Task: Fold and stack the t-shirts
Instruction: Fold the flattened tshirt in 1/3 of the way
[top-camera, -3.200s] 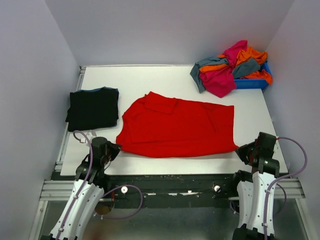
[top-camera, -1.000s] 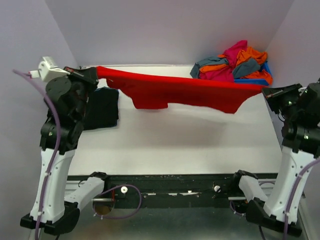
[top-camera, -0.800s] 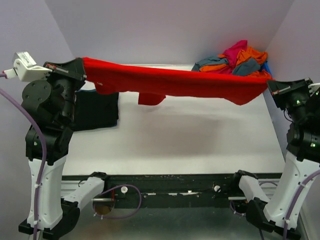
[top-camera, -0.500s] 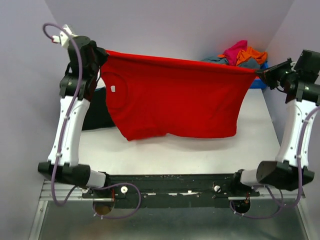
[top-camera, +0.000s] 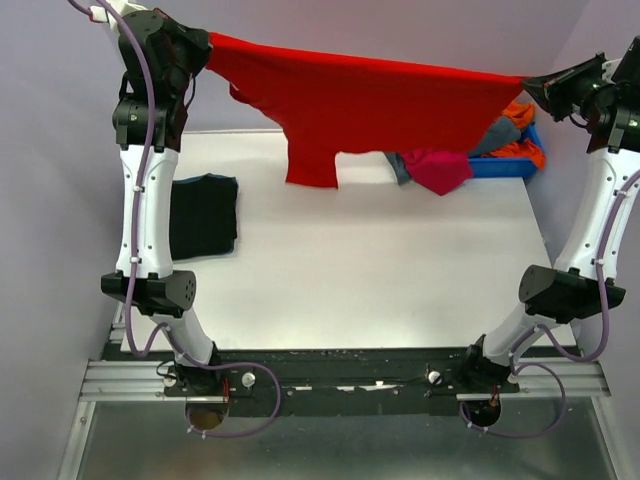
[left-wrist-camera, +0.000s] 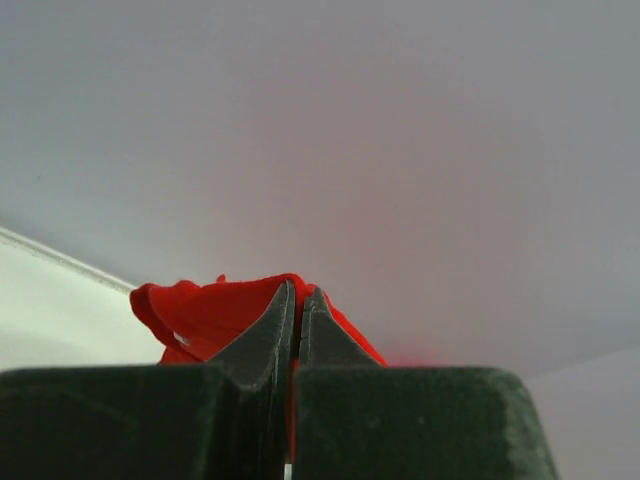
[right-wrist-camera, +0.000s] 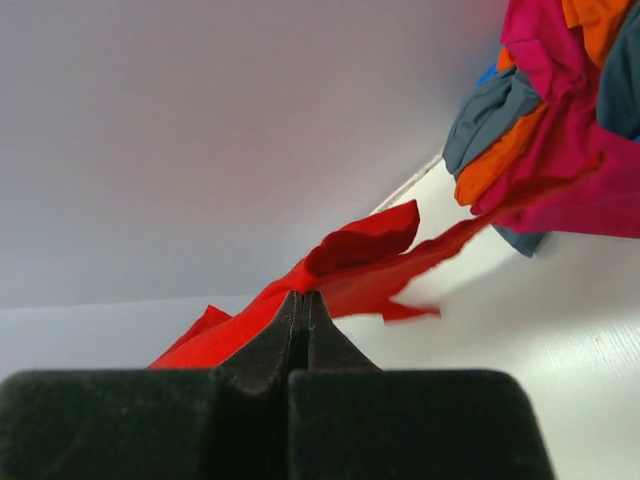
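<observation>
The red t-shirt (top-camera: 390, 95) hangs spread in the air, held up high over the table (top-camera: 380, 270) between the two pincers. Its top edge runs almost taut from the left pincer (top-camera: 207, 48) across to the right pincer (top-camera: 528, 86), sloping slightly down toward the right one. The cloth narrows toward the right pincer. Its longest flap drops below and to the inner side of the left pincer.

The left pincer is clamped on one end of the shirt. Its wrist view shows both fingers pressed together, with red cloth bunched around and just past the tips. The right pincer is likewise closed on the other end, its fingers meeting on a thin strip of red that trails away from them.

Below the right pincer and a little inward lies a heap of t-shirts (top-camera: 440, 168) in magenta, orange and grey-teal, spilling out of a blue bin (top-camera: 500, 166). The hanging shirt hides part of the heap from the overhead camera.

Well below the left pincer, a black t-shirt (top-camera: 200, 215) with a blue edge lies folded flat on the table, near its left side and apart from everything else.
</observation>
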